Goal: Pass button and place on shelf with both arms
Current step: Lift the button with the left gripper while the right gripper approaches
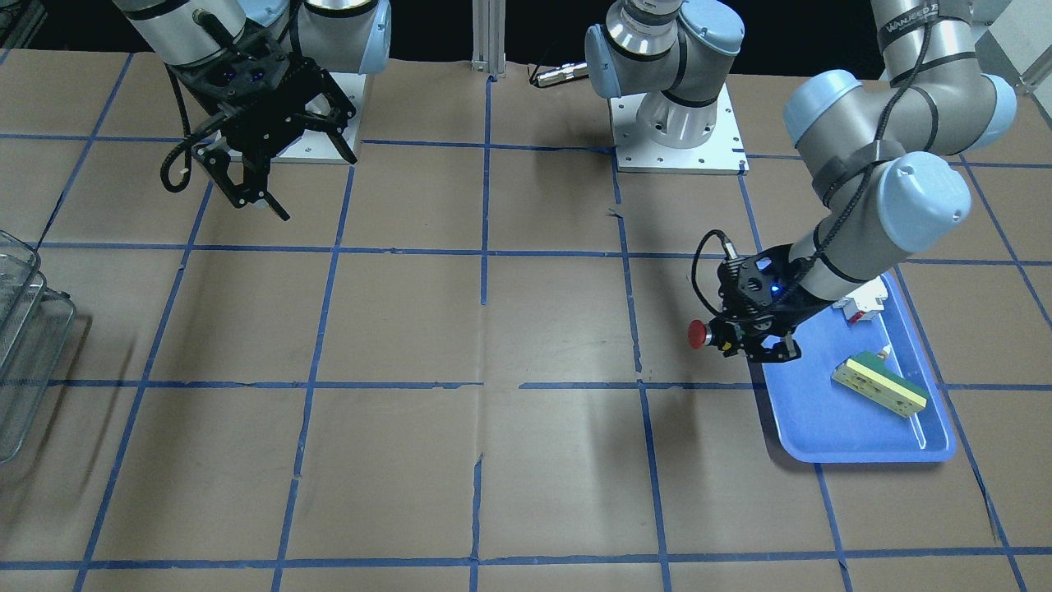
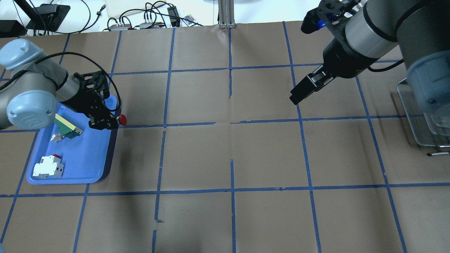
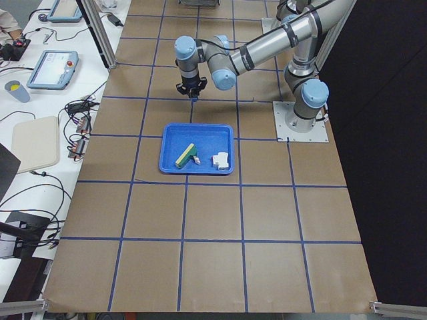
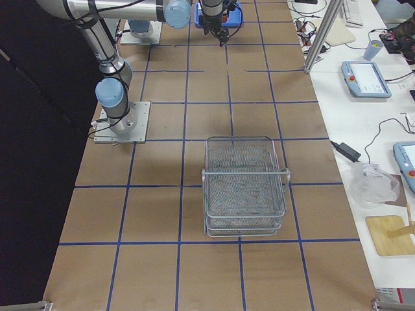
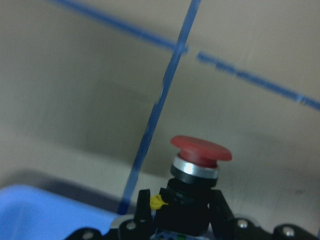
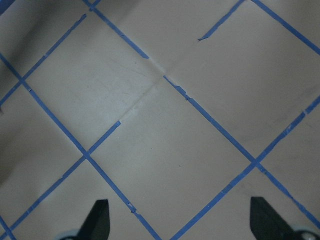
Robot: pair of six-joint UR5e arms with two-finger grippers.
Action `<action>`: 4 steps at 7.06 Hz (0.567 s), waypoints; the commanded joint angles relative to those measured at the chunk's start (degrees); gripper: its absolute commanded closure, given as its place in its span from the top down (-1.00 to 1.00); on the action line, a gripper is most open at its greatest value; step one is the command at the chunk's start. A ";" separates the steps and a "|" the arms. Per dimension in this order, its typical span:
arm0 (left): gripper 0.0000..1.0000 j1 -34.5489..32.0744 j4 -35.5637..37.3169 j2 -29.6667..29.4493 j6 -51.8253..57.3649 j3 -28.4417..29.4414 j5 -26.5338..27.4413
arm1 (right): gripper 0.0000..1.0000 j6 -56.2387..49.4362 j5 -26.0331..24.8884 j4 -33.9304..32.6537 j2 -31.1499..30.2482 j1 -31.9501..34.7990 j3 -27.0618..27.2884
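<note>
The button [image 1: 698, 334], red cap on a black body, is held in my left gripper [image 1: 725, 340], just off the blue tray's inner edge and above the table. It also shows in the overhead view [image 2: 122, 120] with the left gripper [image 2: 111, 122] shut on its body. In the left wrist view the button [image 5: 200, 155] stands between the fingers [image 5: 142, 212]. My right gripper [image 1: 316, 187] is open and empty, high over the far side of the table [image 2: 296, 96]; its fingertips [image 6: 100, 215] stand wide apart. The wire shelf [image 4: 245, 184] stands at the table's right end [image 2: 422, 116].
The blue tray [image 2: 84, 158] holds a white block with a red bit [image 2: 47, 168] and a green-and-cream bar [image 2: 66, 127]. The brown paper table carries a blue tape grid [image 2: 231, 123]. The shelf's edge shows at the far left of the front-facing view [image 1: 20, 345].
</note>
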 commanded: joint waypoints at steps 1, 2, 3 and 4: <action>-1.00 -10.95 -0.97 -1.06 -9.34 6.16 -3.03 | 1.00 -5.20 7.23 -0.24 0.79 -0.10 3.25; -1.00 -14.99 -1.06 -1.33 -15.38 8.01 -3.29 | 1.00 -5.98 7.52 -1.29 0.88 -0.88 3.70; -1.00 -19.73 -1.23 -0.81 -20.92 8.38 -3.30 | 1.00 -5.99 7.44 -1.47 0.71 -1.85 3.71; -1.00 -24.30 -0.88 -0.11 -24.46 8.56 -3.21 | 1.00 -9.90 7.70 -1.56 0.80 -2.90 3.71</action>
